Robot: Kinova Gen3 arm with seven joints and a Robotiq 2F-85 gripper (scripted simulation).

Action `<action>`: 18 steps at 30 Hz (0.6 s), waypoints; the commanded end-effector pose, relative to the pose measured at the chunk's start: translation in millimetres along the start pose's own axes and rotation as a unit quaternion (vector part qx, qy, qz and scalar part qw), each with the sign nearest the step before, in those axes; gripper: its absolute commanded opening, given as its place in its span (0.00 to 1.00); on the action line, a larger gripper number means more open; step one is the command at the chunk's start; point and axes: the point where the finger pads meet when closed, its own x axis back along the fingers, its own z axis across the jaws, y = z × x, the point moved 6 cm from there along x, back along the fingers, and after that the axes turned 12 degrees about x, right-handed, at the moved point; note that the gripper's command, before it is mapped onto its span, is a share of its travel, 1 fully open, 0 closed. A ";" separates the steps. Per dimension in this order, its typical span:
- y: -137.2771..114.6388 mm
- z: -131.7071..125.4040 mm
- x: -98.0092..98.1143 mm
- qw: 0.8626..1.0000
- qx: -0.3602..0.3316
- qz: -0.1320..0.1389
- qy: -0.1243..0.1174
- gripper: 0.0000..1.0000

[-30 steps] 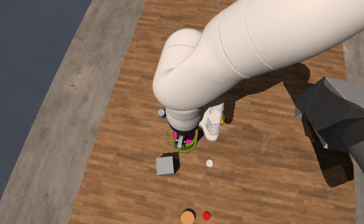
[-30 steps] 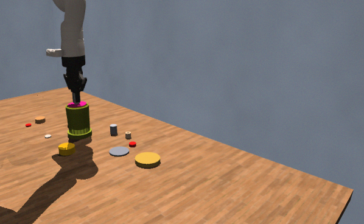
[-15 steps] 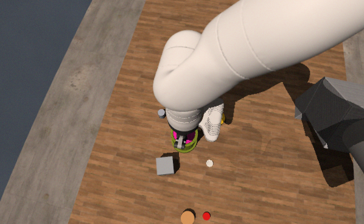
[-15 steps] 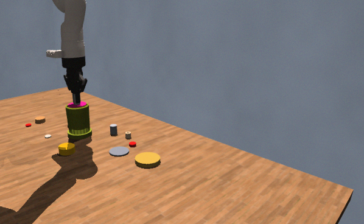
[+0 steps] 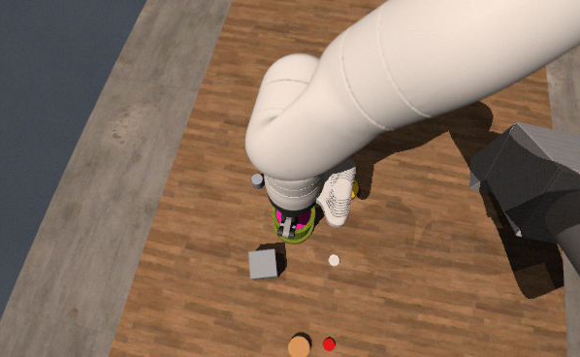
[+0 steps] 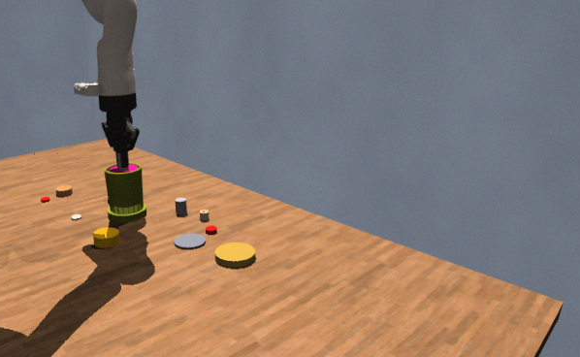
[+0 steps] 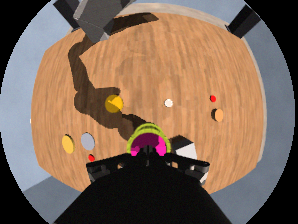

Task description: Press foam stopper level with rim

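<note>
An olive green jar stands upright on the wooden table, with a magenta foam stopper in its mouth. The stopper's top lies about at the rim in the exterior view. My gripper is shut with nothing between its fingers. It points straight down and its tips touch the stopper's top. In the top view the jar and the gripper show below the wrist, and the arm hides most of the stopper. In the wrist view the jar sits just ahead of the gripper body.
A grey cube and a white disc lie near the jar. A yellow puck, a grey cylinder, a grey disc, a large yellow disc and small red and tan pieces lie around. A grey block is at the right.
</note>
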 end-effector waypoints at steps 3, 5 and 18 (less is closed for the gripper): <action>-0.1 0.3 -3.3 1.000 0.000 0.001 0.001 0.00; -0.1 0.3 -4.2 1.000 0.000 0.001 0.001 0.00; -0.1 0.3 -6.5 1.000 0.000 0.001 0.001 0.00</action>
